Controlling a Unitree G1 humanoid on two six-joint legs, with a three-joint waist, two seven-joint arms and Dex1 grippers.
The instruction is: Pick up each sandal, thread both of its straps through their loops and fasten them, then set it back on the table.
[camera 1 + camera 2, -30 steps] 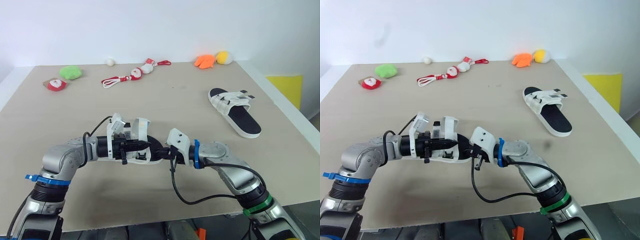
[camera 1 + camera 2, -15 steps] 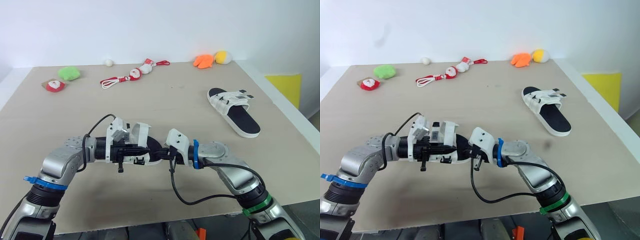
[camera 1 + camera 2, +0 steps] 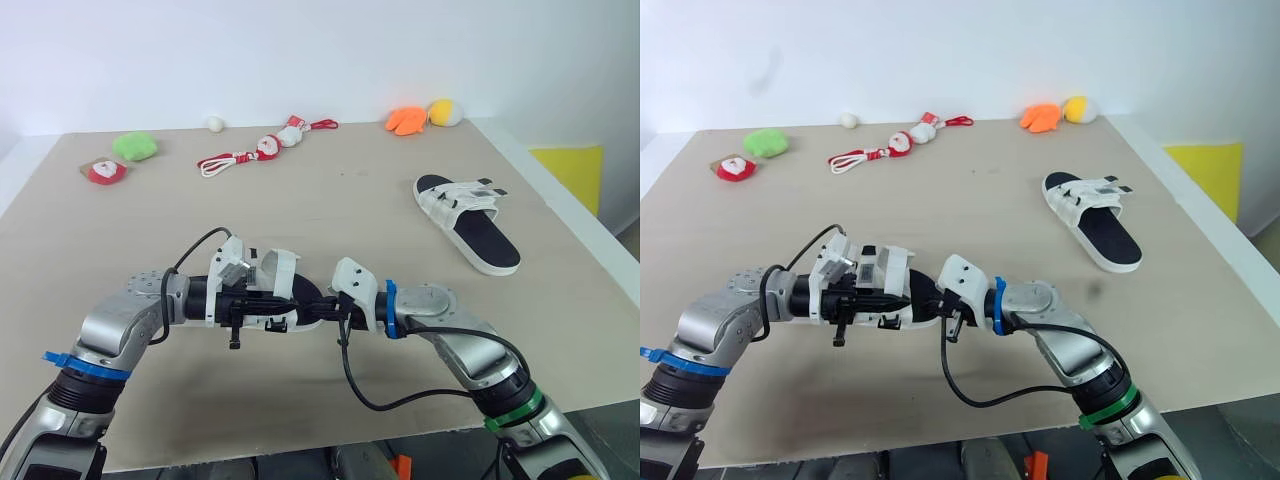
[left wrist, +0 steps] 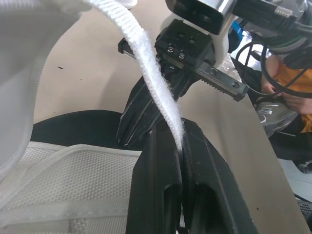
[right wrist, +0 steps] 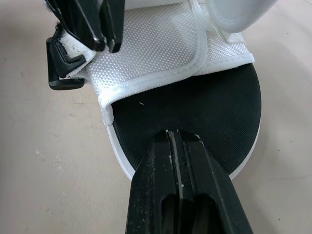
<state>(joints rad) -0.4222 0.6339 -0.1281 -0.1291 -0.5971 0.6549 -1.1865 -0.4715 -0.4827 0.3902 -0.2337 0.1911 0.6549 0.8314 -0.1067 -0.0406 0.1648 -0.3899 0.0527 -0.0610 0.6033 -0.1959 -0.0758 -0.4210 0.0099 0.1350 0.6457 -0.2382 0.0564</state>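
Two sandals concern us, taken from nine o'clock across to three. At about six o'clock on the table [image 3: 350,200], our left end effector [image 4: 176,127] is clenched on a strap [image 4: 155,78] of white webbing, which curves up and away out of the pinch. The webbing looks thin and limp: we judge it will fold and twist unless it is held close to its free end, and its woven face should give the pads decent grip.

The strap belongs to the near sandal [image 3: 283,272], between our two arms. We cannot tell whether its sole rests on the table or hangs just clear. It looks light, with a soft mesh upper over a firmer black footbed edged in white. A black loop [image 5: 62,73] sits at the side of the upper, just beside the left fingertips. It is small and rigid, so the strap tip must be fed in flat.

At the sandal's three o'clock end, our right end effector [image 5: 181,134] is shut and empty, its tips over the black footbed. We think the rim of the sole is the sound place to hold, since the sole is the one stiff part and leaves the straps free.

Well apart, near two o'clock, the far sandal [image 3: 468,222] lies flat on the table, and we would likewise take it by the sole edge
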